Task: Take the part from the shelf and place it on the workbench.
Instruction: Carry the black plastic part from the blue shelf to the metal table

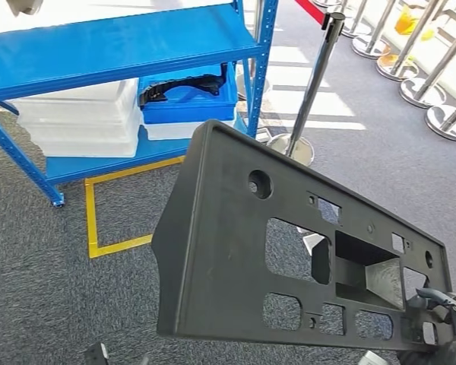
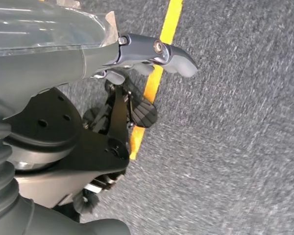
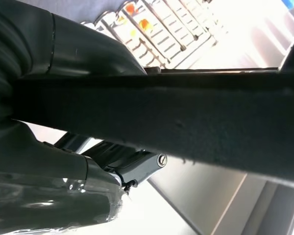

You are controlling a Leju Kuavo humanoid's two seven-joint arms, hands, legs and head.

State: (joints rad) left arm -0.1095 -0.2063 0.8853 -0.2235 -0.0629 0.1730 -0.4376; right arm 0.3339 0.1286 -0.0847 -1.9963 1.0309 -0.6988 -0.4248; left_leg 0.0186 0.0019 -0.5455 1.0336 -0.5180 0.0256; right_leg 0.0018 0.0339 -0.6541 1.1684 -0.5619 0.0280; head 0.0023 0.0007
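At lower right of the head view, right hand grips the part by its right end, dark fingers hooked through a cutout at that edge. Part is a big black panel with several rectangular cutouts and a round hole; it runs from the hand up and left across the frame centre, tilted, held in the air over the grey carpet. Right wrist view: part crosses the frame as a dark band, with the hand closed around it, thumb on one side, fingers on the other.

Left hand in the left wrist view: holds nothing, fingers apart, thumb extended, above carpet and a yellow line.

Upper left of the head view: blue shelf, well apart from the part. On its lower level a blue bin with a black piece in it, white bins beside it. Yellow floor marking below the shelf. Chrome stanchion with red belt top centre, more stanchion bases upper right.
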